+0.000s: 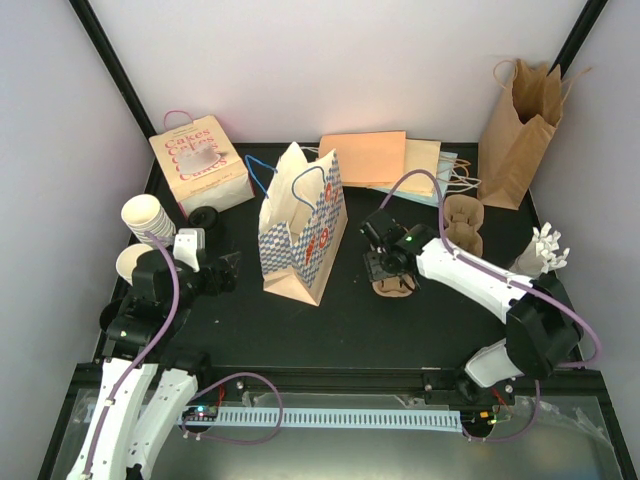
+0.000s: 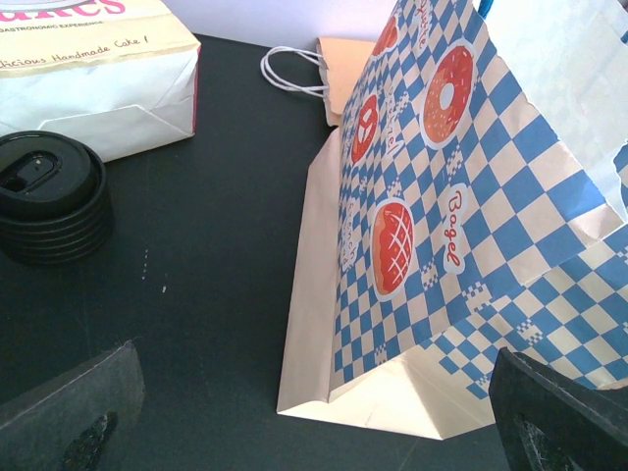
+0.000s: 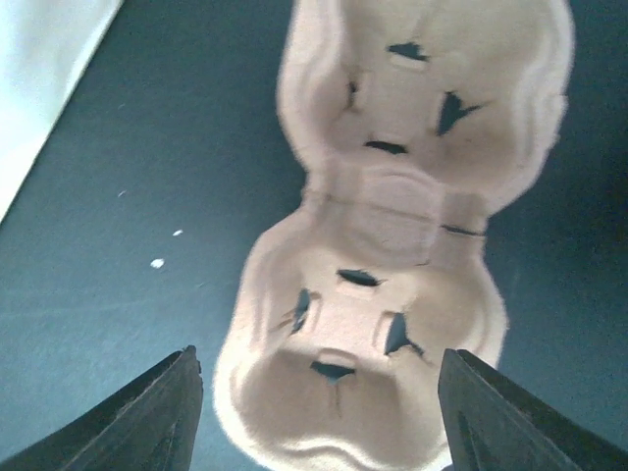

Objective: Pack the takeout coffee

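Note:
The takeout coffee stands at the table's left: a stack of cream ribbed cups (image 1: 148,218), another cup (image 1: 130,262) beside it, and a stack of black lids (image 1: 205,218) (image 2: 49,196). My left gripper (image 1: 225,272) (image 2: 324,412) is open and holds nothing, between the lids and the blue checked bag (image 1: 300,225) (image 2: 471,196). My right gripper (image 1: 385,268) (image 3: 319,412) is open at mid-table. Its fingers stand apart on either side of the near end of a two-cup pulp carrier (image 1: 392,287) (image 3: 392,245), which lies on the black table.
A "Cakes" box (image 1: 198,165) (image 2: 88,78) sits behind the lids. Flat orange and pale bags (image 1: 365,158) lie at the back. A second pulp carrier (image 1: 463,222) and a tall brown paper bag (image 1: 520,130) stand at the back right. A white folded item (image 1: 540,250) rests by the right arm.

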Motion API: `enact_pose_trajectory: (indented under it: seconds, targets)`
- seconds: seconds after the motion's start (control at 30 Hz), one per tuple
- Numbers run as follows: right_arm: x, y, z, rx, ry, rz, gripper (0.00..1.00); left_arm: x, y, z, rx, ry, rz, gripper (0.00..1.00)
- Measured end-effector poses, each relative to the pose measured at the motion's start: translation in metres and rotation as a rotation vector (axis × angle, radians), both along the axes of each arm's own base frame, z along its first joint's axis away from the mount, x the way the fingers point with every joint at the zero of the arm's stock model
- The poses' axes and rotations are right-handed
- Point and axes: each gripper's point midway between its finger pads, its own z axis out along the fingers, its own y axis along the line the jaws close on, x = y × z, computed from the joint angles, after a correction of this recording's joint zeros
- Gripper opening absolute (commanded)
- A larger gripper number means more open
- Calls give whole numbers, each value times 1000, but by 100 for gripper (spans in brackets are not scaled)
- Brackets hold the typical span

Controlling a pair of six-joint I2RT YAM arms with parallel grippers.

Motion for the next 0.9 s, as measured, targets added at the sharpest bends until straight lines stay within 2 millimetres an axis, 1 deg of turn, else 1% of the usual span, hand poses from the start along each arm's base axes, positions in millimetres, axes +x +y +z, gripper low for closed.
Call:
enact_pose_trajectory:
  seconds: [0.07, 0.13, 0.23, 0.27, 0.37, 0.43, 0.5, 0.57, 0.67, 0.73, 0.8, 0.9]
  targets:
    - [6, -9, -1, -6, -5, -31, 70, 0, 0, 0, 0, 0, 0, 99]
    - [16, -24, -5, -5, -9, -88, 70, 0, 0, 0, 0, 0, 0, 99]
    - [24, -49, -20, 11, 8, -170, 74, 0, 0, 0, 0, 0, 0, 99]
    - [24, -56, -26, 21, 21, -190, 77, 0, 0, 0, 0, 0, 0, 99]
    - [21, -63, -42, 83, 68, -219, 89, 0, 0, 0, 0, 0, 0, 99]
    - [20, -63, -49, 133, 90, -228, 92, 0, 0, 0, 0, 0, 0, 99]
    - [20, -60, -53, 186, 103, -230, 92, 0, 0, 0, 0, 0, 0, 99]
    - [19, -51, -56, 248, 120, -215, 90, 0, 0, 0, 0, 0, 0, 99]
    - [14, -34, -57, 350, 152, -171, 87, 0, 0, 0, 0, 0, 0, 99]
    - [5, -19, -59, 431, 192, -129, 86, 0, 0, 0, 0, 0, 0, 99]
    - [-8, -4, -59, 500, 240, -77, 88, 0, 0, 0, 0, 0, 0, 99]
    - [-31, 23, -52, 576, 303, 43, 88, 0, 0, 0, 0, 0, 0, 99]
